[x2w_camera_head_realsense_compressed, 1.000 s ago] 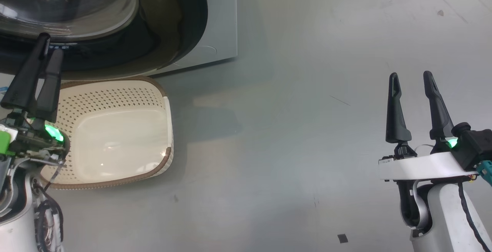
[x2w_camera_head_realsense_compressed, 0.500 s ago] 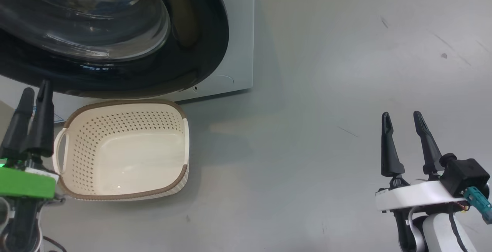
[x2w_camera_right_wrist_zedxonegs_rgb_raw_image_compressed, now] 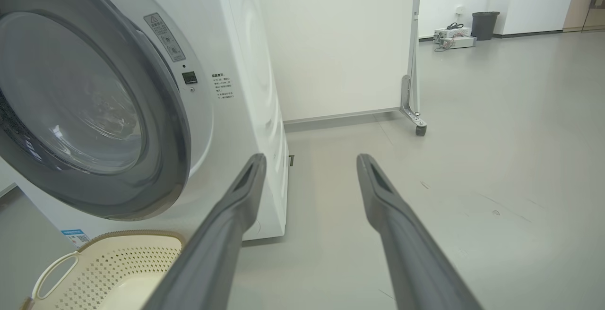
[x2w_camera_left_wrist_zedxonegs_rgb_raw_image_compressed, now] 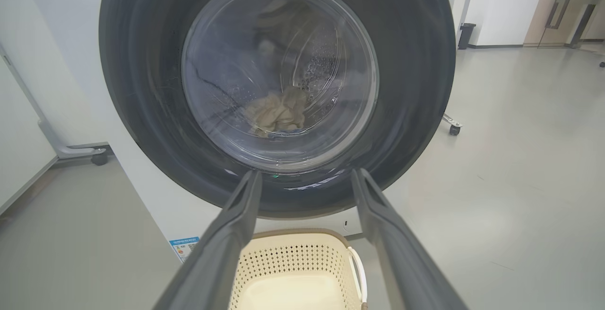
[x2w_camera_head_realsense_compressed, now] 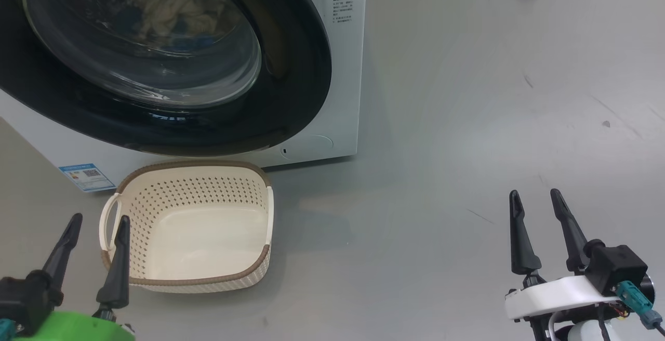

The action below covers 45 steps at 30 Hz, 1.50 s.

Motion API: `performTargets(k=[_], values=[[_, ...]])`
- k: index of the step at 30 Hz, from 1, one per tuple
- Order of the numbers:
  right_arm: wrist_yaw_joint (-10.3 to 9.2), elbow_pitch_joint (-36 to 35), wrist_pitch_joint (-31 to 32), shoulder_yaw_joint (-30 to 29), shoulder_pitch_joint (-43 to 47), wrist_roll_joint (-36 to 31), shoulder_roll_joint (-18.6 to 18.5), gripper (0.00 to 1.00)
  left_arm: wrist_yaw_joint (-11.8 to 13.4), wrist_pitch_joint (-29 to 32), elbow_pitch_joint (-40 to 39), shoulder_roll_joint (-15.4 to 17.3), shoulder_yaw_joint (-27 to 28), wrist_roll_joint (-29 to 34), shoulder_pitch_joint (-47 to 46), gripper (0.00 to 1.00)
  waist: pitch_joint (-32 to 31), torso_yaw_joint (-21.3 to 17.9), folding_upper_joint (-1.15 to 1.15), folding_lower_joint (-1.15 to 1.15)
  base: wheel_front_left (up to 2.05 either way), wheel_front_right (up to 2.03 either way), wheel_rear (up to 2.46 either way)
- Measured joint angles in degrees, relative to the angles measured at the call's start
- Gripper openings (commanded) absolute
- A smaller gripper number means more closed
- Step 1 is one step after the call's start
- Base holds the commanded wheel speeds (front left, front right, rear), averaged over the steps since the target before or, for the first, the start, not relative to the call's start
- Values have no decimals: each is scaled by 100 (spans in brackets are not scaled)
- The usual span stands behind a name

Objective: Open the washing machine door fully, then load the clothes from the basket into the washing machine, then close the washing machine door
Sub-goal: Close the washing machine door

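Both my grippers are spread wide and hold nothing. The basket [x2w_camera_head_realsense_compressed: 208, 167] sits empty ahead of my left gripper [x2w_camera_head_realsense_compressed: 101, 220] and well below it, with clear space between. My right gripper [x2w_camera_head_realsense_compressed: 535, 193] hangs well off to the side over bare floor [x2w_camera_head_realsense_compressed: 441, 122]. The clothes [x2w_camera_head_realsense_compressed: 166, 8] lie inside the washing machine [x2w_camera_head_realsense_compressed: 345, 70], beyond my left gripper and behind the washing machine door [x2w_camera_head_realsense_compressed: 296, 96], which stands ajar. It has not clicked home; it may swing back out. A careless downward sweep of my left gripper would shove the light basket.
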Motion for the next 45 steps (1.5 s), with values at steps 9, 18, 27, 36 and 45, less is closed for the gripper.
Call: performTargets(k=[9,18,27,36,45], values=[[0,19,1,96,231,-145,0,100,393,-497,394,-374,-203,379,295,100,-351,97,0,0,0,0,0],[-1,1,1,168,365,-151,8,100,533,-734,565,-535,-347,409,403,100,-509,142,0,0,0,0,0],[-2,-26,1,188,428,-151,16,100,581,-849,705,-654,-446,472,401,100,-496,163,0,0,0,0,0],[-2,-81,1,192,428,-153,26,100,583,-923,787,-682,-485,509,392,100,-489,179,0,0,0,0,0],[-4,-130,1,191,428,-152,27,0,613,-979,850,-693,-497,572,387,100,-468,193,0,0,0,0,0]])
